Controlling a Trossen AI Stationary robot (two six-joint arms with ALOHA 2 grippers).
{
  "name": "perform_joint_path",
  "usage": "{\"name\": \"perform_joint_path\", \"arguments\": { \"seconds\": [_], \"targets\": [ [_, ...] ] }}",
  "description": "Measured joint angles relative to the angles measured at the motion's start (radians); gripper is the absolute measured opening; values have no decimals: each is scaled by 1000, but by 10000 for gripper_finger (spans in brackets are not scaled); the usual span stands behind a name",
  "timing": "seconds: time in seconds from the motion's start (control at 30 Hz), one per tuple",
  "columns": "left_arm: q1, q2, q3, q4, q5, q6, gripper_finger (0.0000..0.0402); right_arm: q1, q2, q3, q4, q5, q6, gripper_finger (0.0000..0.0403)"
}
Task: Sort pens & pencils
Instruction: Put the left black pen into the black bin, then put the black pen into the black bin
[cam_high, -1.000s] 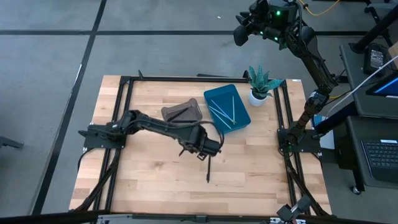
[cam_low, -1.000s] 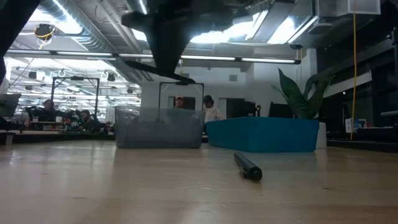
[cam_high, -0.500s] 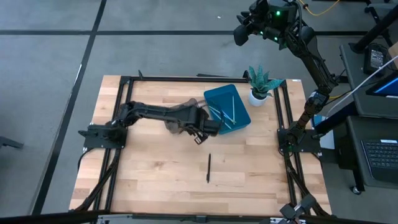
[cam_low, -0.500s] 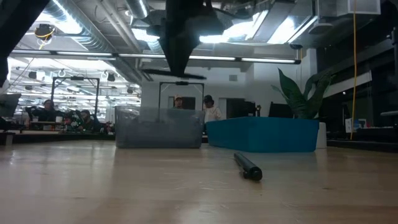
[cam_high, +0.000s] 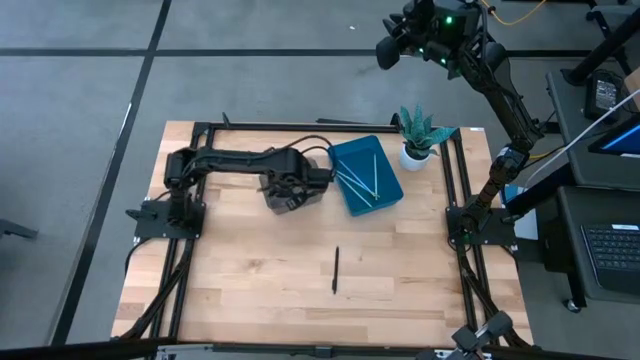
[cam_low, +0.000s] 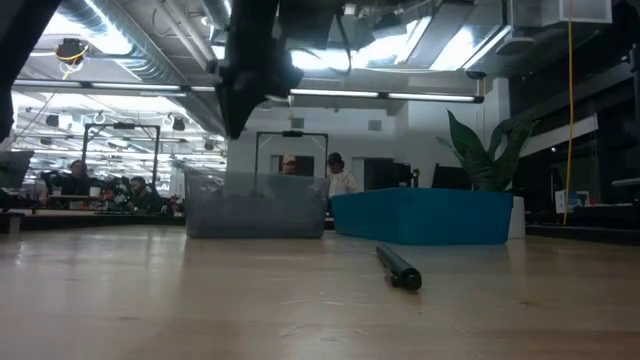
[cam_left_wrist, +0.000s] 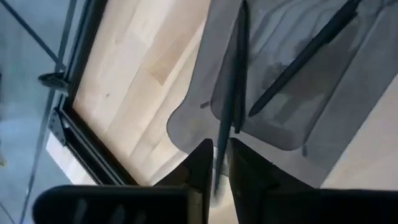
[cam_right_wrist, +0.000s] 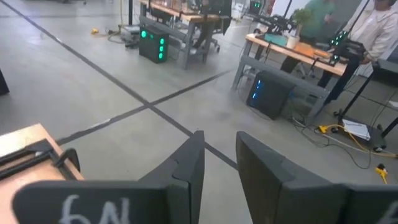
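Note:
My left gripper (cam_high: 292, 188) hangs over the grey tray (cam_high: 283, 196) at the table's far middle, shut on a black pen (cam_left_wrist: 231, 93). A second black pen (cam_left_wrist: 305, 59) lies flat in that tray. Another black pen (cam_high: 336, 270) lies on the bare wood toward the near edge, and the low view shows it too (cam_low: 400, 270). The blue tray (cam_high: 385, 192) to the right of the grey one holds light blue sticks (cam_high: 360, 172). My right gripper (cam_right_wrist: 217, 165) is raised high beyond the table's far right corner, open, with nothing between its fingers. My left gripper pinches the black pen near one end (cam_left_wrist: 222, 146) between its two fingers. The fingers slant steeply down from above. The rest of the pen sticks out ahead of the fingertips over the grey tray. Whether its free end (cam_left_wrist: 242, 12) touches the tray I cannot tell.
A green spiky plant in a white pot (cam_high: 418, 140) stands at the far right, beside the blue tray. A black metal frame (cam_high: 300, 126) runs around the tabletop. Bare wood (cam_high: 260, 290) fills the near half around the lone pen.
My left gripper has gone from just beside the lone pen toward the table's far edge and to the left, until it stands over the grey tray. It rolled about its own line on the way. The held pen went with it; the lone pen stayed put.

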Motion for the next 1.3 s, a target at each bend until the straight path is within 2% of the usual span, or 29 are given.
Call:
{"name": "perform_joint_path", "arguments": {
  "seconds": [0.13,0.33,0.57,0.67,0.87,1.03,1.13,1.2,1.3],
  "targets": [
    [17,-3,-68,62,2,75,27,0,0,0,32,0,3,94],
    [52,-5,-85,94,-22,119,14,0,0,0,55,0,4,94],
    [81,-37,-85,105,-29,153,25,0,0,0,55,0,6,94],
    [73,-71,-85,109,21,110,34,0,0,0,55,5,4,94],
    [-45,-162,-85,210,170,-55,52,-8,0,0,55,26,2,94],
    [-225,-173,-84,425,182,-85,62,-8,0,0,49,26,2,94],
    [-295,-138,-83,531,182,-114,61,-8,0,0,42,-11,4,94],
    [-323,-105,-84,566,183,-190,57,-8,0,0,39,-47,23,94],
    [-337,-58,-84,636,222,-383,55,-7,0,0,25,-88,41,94]
  ]
}}
